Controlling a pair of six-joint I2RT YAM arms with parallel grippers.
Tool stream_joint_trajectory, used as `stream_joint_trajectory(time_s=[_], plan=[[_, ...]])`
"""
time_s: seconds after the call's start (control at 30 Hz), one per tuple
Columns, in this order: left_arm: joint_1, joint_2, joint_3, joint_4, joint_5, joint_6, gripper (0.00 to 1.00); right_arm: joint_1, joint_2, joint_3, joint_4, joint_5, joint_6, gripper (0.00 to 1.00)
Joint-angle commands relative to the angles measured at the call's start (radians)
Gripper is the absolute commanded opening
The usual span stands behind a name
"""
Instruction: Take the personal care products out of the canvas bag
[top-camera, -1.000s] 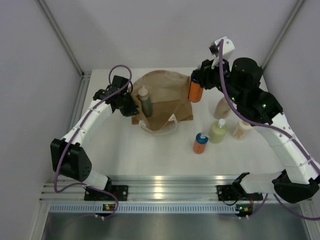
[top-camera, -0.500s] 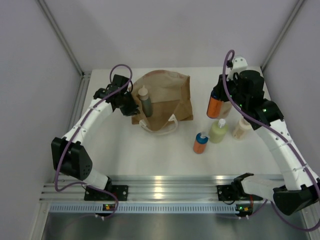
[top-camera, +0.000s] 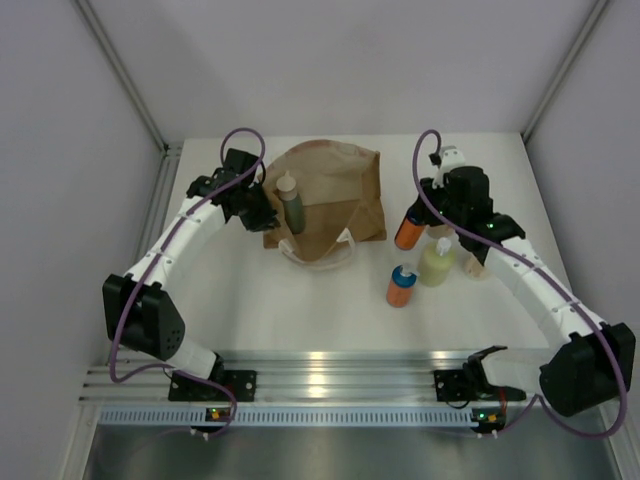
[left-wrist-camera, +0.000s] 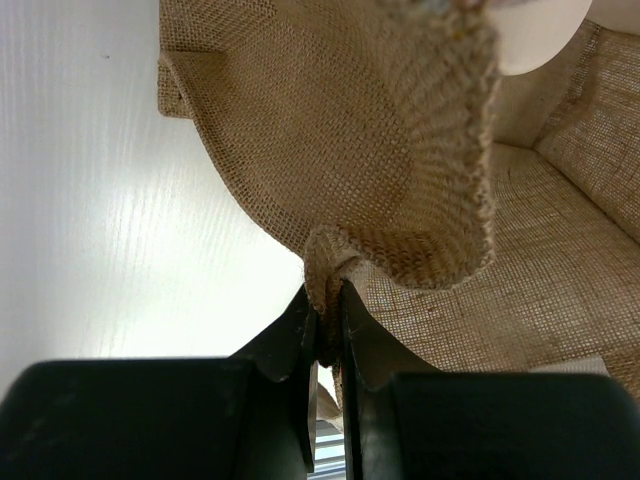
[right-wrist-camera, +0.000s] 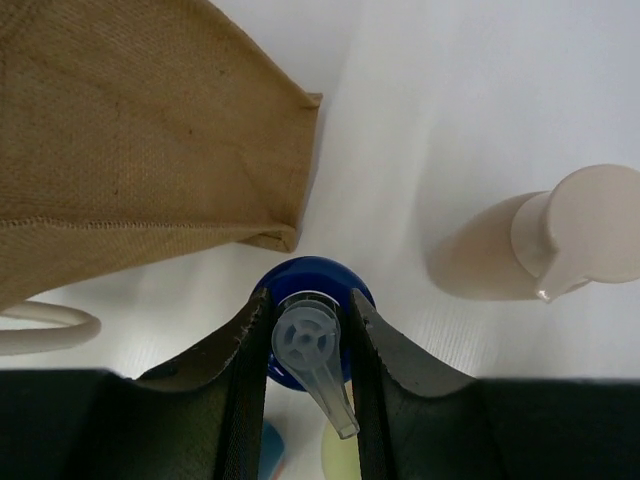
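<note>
The canvas bag lies at the back of the table, its mouth facing the arms. My left gripper is shut on the bag's rim, the fabric pinched between its fingers. A dark grey-green bottle with a white cap stands at the bag's mouth. My right gripper is shut on the pump top of an orange bottle with a blue cap, held upright just right of the bag. A yellow-green bottle, a second orange bottle and a tan bottle stand nearby.
A cream bottle stands on the table right of the held bottle. The bag's white rope handle lies looped on the table in front of the bag. Grey walls close in the table at the left, back and right.
My right arm has carried the orange bottle from the bag's far right corner toward the near side and lowered it beside the yellow-green bottle. The left arm has not moved.
</note>
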Motion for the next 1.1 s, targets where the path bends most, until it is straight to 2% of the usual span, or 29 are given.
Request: stream_joint_trajectory(time_s=[0.0,0.2,0.57,0.7,0.73,0.77,0.9,0.97,1.07], plan=[[0.009,0.026,0.016,-0.029,-0.017,0.024,0.0,-0.016,-0.014,-0.009,0.254,-0.028,0.026,0.0],[0.011,0.023,0.007,-0.027,-0.02,0.017,0.0,-0.016,0.015,-0.09,0.33,-0.026,0.009,0.0],[0.012,0.02,-0.005,-0.027,-0.023,0.011,0.0,-0.001,0.015,-0.144,0.34,-0.037,-0.003,0.1],[0.012,0.025,-0.001,-0.027,-0.022,0.009,0.0,0.022,0.018,-0.15,0.324,-0.014,-0.034,0.2],[0.012,0.026,0.001,-0.027,-0.02,0.009,0.0,0.031,0.02,-0.15,0.318,-0.009,-0.037,0.25],[0.012,0.026,0.002,-0.027,-0.02,0.009,0.0,0.035,0.021,-0.149,0.314,-0.006,-0.04,0.35],[0.012,0.028,0.008,-0.027,-0.022,0.014,0.0,0.047,0.021,-0.152,0.314,-0.005,-0.048,0.44],[0.012,0.028,0.007,-0.029,-0.022,0.014,0.0,0.051,0.018,-0.15,0.312,-0.006,-0.049,0.53],[0.012,0.025,0.002,-0.027,-0.023,0.015,0.0,0.053,0.015,-0.146,0.31,0.006,-0.046,0.57]])
